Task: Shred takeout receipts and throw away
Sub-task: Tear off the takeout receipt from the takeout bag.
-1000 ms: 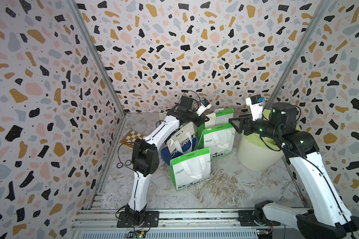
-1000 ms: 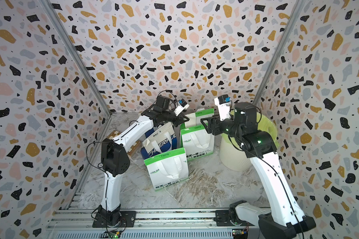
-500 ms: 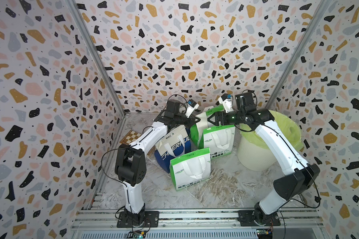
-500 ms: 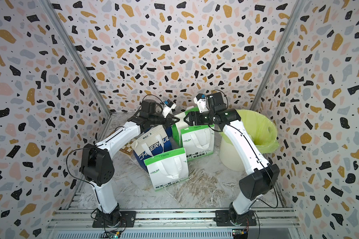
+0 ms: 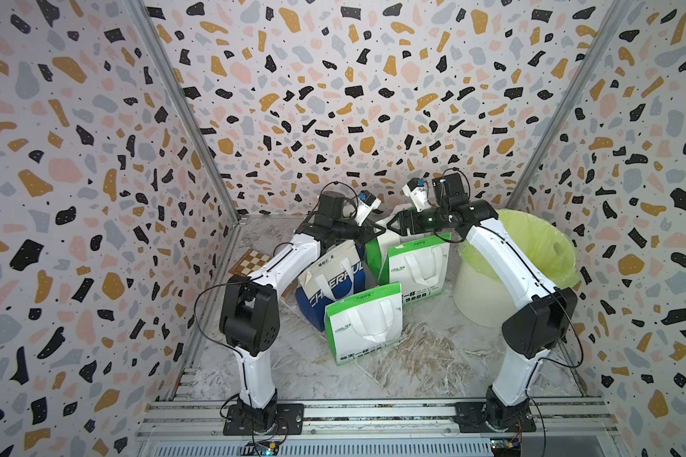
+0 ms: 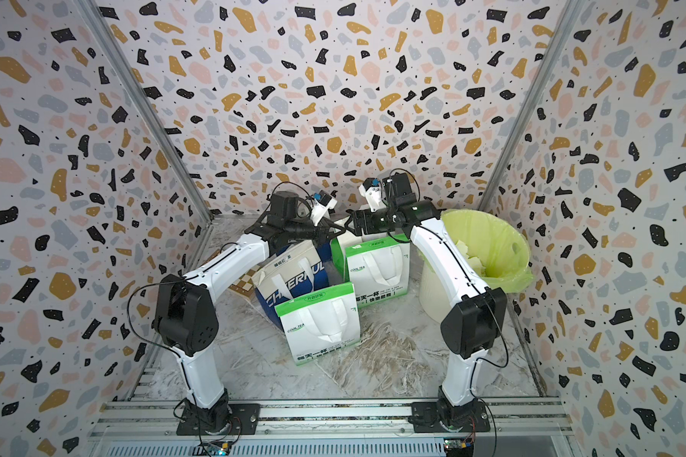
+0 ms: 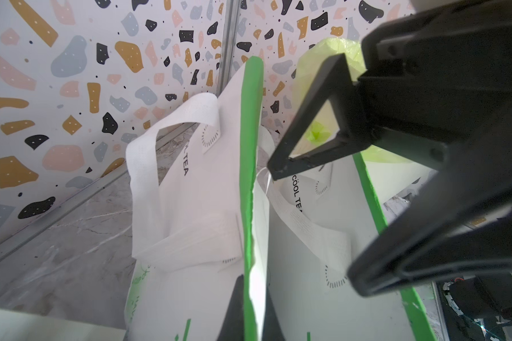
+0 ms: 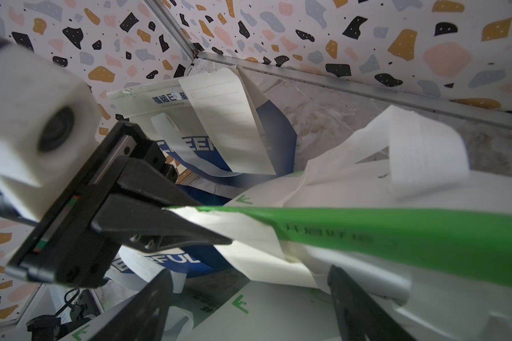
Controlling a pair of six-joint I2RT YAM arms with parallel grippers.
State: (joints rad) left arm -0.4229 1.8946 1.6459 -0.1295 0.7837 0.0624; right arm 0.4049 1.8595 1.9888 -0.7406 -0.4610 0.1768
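The tearing step is being prepared on one takeout receipt (image 8: 249,240), which is lying against the green rim of the rear green-and-white bag (image 8: 396,233). The left pincer (image 8: 215,223) is pinching one end of this slip, jaws together on the paper. The right pincer (image 7: 314,228) is facing it tip to tip, fingers apart and holding nothing. I think the next move is asking the right pincer to close only on the free part of the slip, not on the ribbon handle (image 8: 426,147), and then to pull away.

Both arms are reaching far over the table (image 5: 412,368), forearms nearly level. The right one is crossing before the bin (image 6: 488,221), where torn pieces (image 6: 470,253) are lying. Another receipt (image 8: 225,118) is hanging on the blue-and-white bag (image 8: 278,138).
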